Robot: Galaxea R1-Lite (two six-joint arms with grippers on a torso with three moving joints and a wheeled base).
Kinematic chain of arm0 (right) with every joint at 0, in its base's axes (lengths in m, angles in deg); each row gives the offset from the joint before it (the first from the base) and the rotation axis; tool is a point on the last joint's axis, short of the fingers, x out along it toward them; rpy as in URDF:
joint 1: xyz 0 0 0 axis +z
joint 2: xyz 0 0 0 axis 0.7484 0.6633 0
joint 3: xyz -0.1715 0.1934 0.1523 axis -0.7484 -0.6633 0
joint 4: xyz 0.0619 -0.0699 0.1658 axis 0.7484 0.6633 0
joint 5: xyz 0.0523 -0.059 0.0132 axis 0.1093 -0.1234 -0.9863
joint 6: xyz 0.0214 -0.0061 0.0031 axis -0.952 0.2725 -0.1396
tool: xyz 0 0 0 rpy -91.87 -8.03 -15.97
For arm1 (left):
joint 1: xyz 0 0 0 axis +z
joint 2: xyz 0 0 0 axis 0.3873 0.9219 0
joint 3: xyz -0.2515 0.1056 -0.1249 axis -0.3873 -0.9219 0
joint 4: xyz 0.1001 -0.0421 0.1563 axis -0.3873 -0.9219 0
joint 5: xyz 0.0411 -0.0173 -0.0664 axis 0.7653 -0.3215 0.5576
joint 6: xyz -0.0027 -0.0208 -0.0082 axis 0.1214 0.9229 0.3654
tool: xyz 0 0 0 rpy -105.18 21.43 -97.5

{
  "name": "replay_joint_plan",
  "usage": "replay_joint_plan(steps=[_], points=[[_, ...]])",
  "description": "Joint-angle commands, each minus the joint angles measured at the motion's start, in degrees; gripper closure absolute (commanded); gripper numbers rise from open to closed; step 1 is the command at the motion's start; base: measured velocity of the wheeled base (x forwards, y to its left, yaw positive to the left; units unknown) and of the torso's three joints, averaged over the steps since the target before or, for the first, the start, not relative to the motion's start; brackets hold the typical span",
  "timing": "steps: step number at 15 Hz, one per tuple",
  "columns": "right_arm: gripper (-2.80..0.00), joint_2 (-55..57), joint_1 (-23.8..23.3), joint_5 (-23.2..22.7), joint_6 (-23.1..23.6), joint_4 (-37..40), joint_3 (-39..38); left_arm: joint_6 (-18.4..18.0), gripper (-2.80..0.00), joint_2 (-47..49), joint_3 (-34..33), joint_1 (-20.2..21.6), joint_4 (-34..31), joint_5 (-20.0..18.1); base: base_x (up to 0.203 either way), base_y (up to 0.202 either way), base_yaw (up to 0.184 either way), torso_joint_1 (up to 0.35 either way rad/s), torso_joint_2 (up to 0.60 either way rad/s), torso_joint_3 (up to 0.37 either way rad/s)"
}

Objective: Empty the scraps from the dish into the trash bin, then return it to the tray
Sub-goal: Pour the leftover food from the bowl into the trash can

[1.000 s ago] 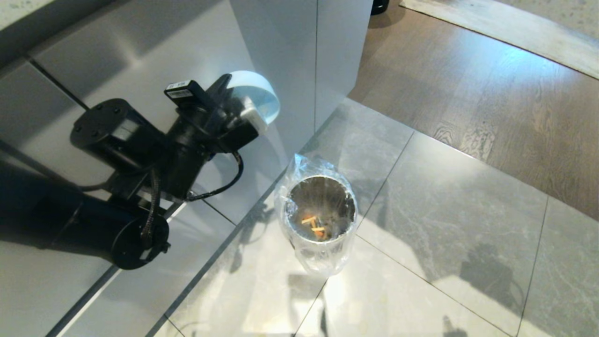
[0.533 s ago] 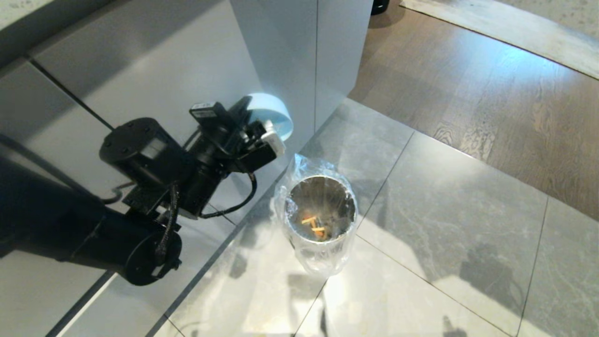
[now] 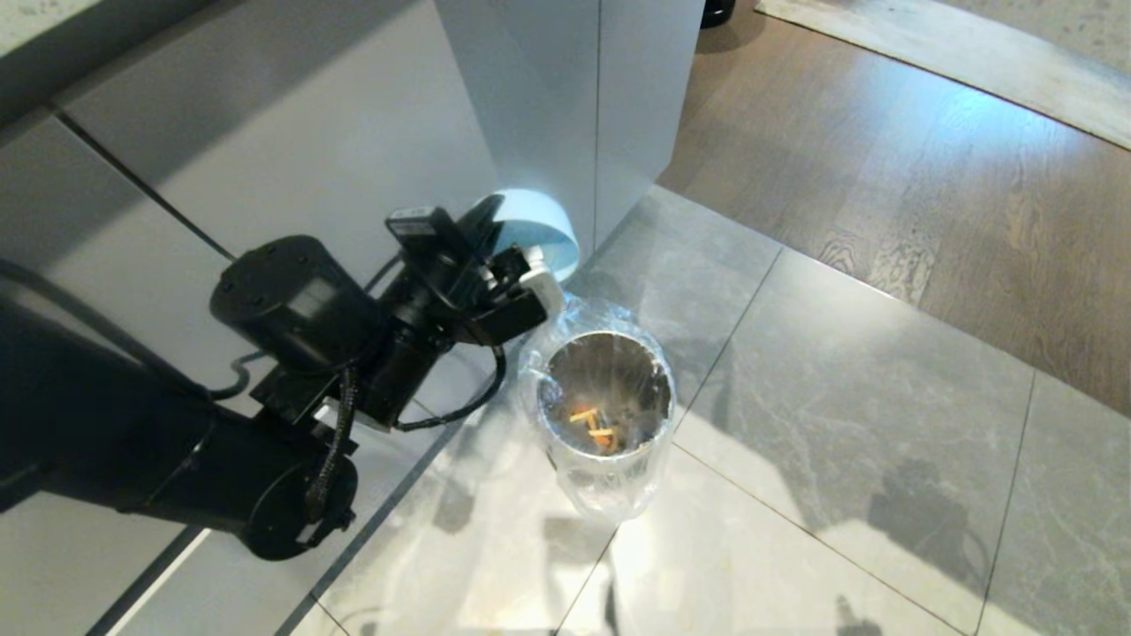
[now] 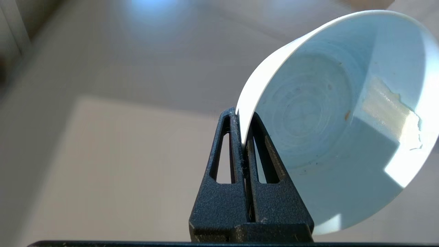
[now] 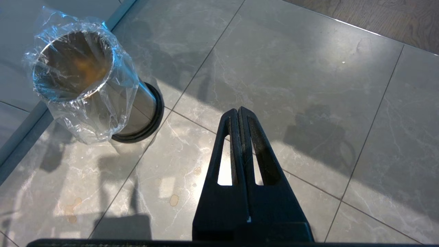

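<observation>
- The left tool [image 4: 242, 137] is clenched on the rim of the dish [image 4: 339, 116]; one finger lies inside the wall and one outside, the two nearly meeting across the thin edge.
- The dish hangs tipped on its side in the air, its opening partly in view of the head camera. Its inside shows a pale, ragged-edged patch, a few tiny specks and no sticks.
- In the head view the dish [image 3: 541, 228] sits just above and behind the far-left edge of the trash bin [image 3: 606, 415], not touching it. The left tool's [image 3: 530, 265] fingers hover close over the crinkled clear liner at that edge.
- The scraps [image 3: 594, 426], a few orange and yellow sticks, lie at the bottom of the trash bin.
- The trash bin stands upright on the grey tiled floor [image 3: 839, 424], its black base visible in the right wrist view [image 5: 92, 85].
- Grey cabinet fronts [image 3: 309, 150] rise close behind the left arm and dish, leaving little room on that side; a cabinet corner stands just behind the dish.
- To the right of the bin the tiles lie open, meeting the wooden floor [image 3: 884, 159] farther off.
- The right tool [image 5: 239, 113] is clenched on nothing, hanging over bare tile, well apart from the bin.
</observation>
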Motion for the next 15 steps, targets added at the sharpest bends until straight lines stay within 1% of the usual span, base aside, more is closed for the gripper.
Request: replay_joint_plan(steps=[1, 2, 4, 7, 9, 10, 12, 13, 14, 15], points=[[0.00, 0.0, 0.0, 0.0, 0.0, 0.0, 0.0, -2.0, 0.00, 1.3, 0.5, -1.8, 2.8, 0.1, 0.000, 0.000, 0.000, 0.000, 0.00, 0.000], [0.00, 0.0, 0.0, 0.0, 0.1, 0.0, 0.0, -3.1, 0.00, 2.3, 0.8, -2.2, 2.8, 0.1, 0.000, 0.000, 0.000, 0.000, 0.00, 0.000], [0.00, 0.0, 0.0, 0.0, 0.0, 0.0, 0.0, -6.6, 0.00, 4.1, 1.6, -4.2, 2.8, 0.1, 0.000, 0.000, 0.000, 0.000, 0.00, 0.000], [0.00, 0.0, 0.0, 0.0, 0.0, 0.0, 0.0, -12.2, 0.00, 6.1, 1.5, -6.2, 2.8, -0.3, 0.000, 0.000, 0.000, 0.000, 0.00, 0.000], [0.00, 0.0, 0.0, 0.0, 0.0, 0.0, 0.0, -16.5, 0.00, 8.1, 3.1, -7.2, 2.8, 0.5, 0.000, 0.000, 0.000, 0.000, 0.00, 0.000], [0.00, 0.0, 0.0, 0.0, 0.0, 0.0, 0.0, -17.6, 0.00, 10.0, 4.5, -7.4, 2.8, 0.6, 0.000, 0.000, 0.000, 0.000, 0.00, 0.000], [0.00, 0.0, 0.0, 0.0, 0.0, 0.0, 0.0, -18.2, 0.00, 13.3, 6.7, -7.7, 2.8, 1.4, 0.000, 0.000, 0.000, 0.000, 0.00, 0.000], [0.00, 0.0, 0.0, 0.0, 0.0, 0.0, 0.0, -17.9, 0.00, 15.3, 7.2, -7.7, 2.8, 2.0, 0.000, 0.000, 0.000, 0.000, 0.00, 0.000], [0.00, 0.0, 0.0, 0.0, 0.1, 0.0, 0.0, -17.4, 0.00, 17.7, 9.0, -7.8, 2.8, 2.4, 0.000, 0.000, 0.000, 0.000, 0.00, 0.000], [0.00, 0.0, 0.0, 0.0, 0.0, 0.0, 0.0, -17.0, 0.00, 20.3, 12.8, -7.8, 2.8, 2.6, 0.000, 0.000, 0.000, 0.000, 0.00, 0.000]])
